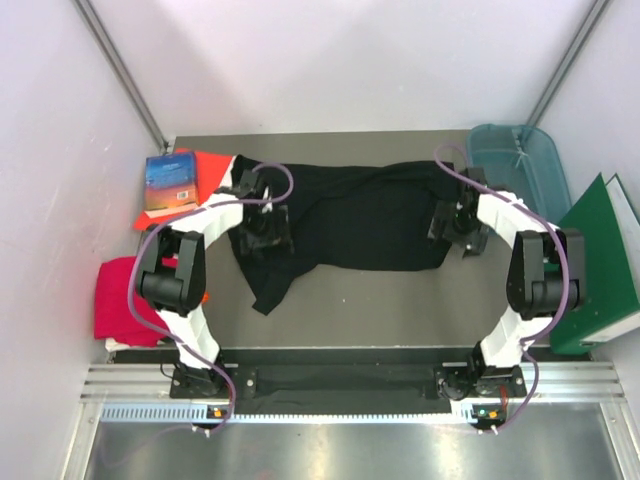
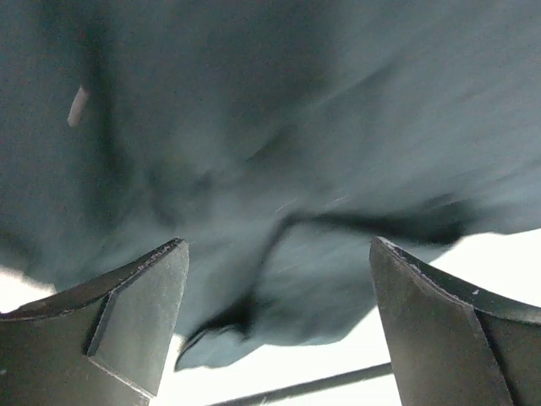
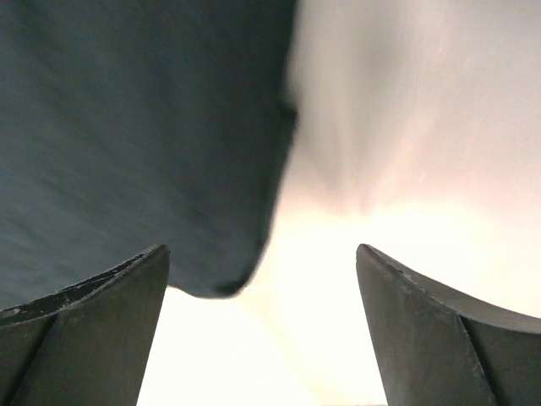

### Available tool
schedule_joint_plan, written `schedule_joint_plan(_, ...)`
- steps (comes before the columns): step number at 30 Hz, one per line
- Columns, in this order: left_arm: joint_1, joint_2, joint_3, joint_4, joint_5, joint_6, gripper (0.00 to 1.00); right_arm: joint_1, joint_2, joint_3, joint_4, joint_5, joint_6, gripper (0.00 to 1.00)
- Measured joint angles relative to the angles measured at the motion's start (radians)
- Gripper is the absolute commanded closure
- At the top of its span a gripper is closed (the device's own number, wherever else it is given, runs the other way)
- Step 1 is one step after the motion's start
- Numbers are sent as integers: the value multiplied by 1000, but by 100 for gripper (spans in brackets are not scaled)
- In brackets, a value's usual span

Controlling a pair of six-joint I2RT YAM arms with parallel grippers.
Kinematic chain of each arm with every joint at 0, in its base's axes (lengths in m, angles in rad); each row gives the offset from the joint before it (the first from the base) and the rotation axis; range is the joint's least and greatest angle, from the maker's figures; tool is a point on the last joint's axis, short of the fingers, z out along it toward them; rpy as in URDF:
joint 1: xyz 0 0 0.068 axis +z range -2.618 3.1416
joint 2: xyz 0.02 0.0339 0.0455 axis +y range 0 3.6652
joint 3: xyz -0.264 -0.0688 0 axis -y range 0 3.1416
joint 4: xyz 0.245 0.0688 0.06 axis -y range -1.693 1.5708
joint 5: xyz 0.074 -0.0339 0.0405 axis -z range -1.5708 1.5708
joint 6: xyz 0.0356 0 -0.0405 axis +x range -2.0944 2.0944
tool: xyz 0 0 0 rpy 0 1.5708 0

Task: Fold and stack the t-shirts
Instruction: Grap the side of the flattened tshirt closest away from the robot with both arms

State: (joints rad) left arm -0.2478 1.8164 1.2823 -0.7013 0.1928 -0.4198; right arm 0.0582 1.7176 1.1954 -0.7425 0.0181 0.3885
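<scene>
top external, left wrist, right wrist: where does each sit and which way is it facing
Top external: above and behind the bases, looking down on the table and black t-shirt; both arms show whole, with left gripper and right gripper.
Left wrist: on that wrist, facing down onto the shirt; two open fingers frame it.
Right wrist: likewise, over the shirt's edge and a bright surface; open fingers.
Shared: all three see the black t-shirt.

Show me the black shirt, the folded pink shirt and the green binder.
black shirt (image 1: pixel 365 215), overhead view, middle of its body.
pink shirt (image 1: pixel 116 305), overhead view, middle of the folded rectangle.
green binder (image 1: pixel 600 250), overhead view, its flat cover.
</scene>
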Motion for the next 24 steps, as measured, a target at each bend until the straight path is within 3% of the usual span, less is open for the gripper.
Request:
schedule_joint_plan(11,-2,-249,-217,-45,-108,-27,19,-86,-133,-181,5,-98,25,12)
schedule_joint_plan(18,-63,-271,-312,-16,-104,-62,19,-195,-146,-247,63,-142,26,13)
schedule_joint_plan(20,-79,-271,-332,1,-104,-76,25,-214,-145,-261,73,-165,26,14)
schedule_joint_plan(23,-85,-267,-340,20,-103,-90,46,-227,-139,-266,85,-185,25,14)
schedule_joint_plan(24,-85,-267,-340,28,-103,-95,61,-228,-135,-266,94,-193,25,15)
